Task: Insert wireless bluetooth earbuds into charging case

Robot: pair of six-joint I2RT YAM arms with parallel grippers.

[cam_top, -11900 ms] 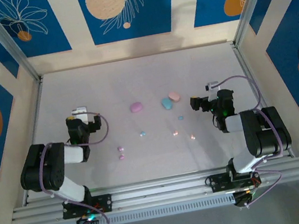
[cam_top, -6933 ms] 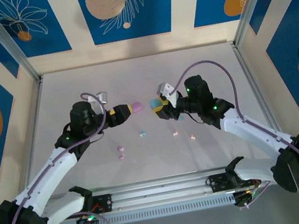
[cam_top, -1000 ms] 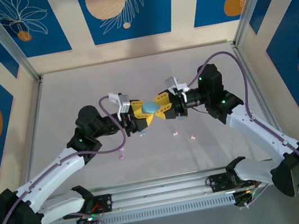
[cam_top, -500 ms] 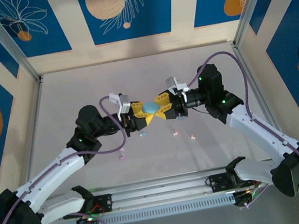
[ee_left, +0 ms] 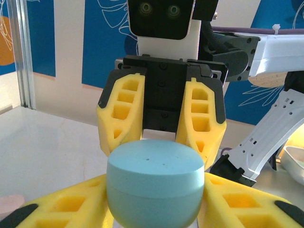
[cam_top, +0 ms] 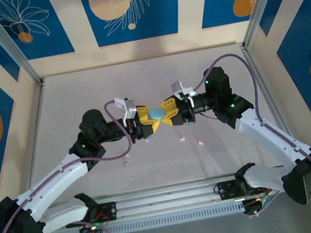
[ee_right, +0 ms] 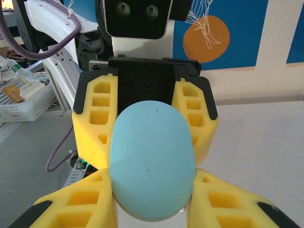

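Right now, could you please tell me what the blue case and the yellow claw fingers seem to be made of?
The blue case looks like moulded plastic, smooth and matte, with faint specks and a thin seam round it. The yellow fingers look like matte plastic or rubber, hollowed into open cells; I cannot tell which.

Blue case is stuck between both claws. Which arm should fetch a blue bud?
Probably the right: the right claw hangs just beside a blue bud on the table, while the left claw also grips the blue case and could hold it alone.
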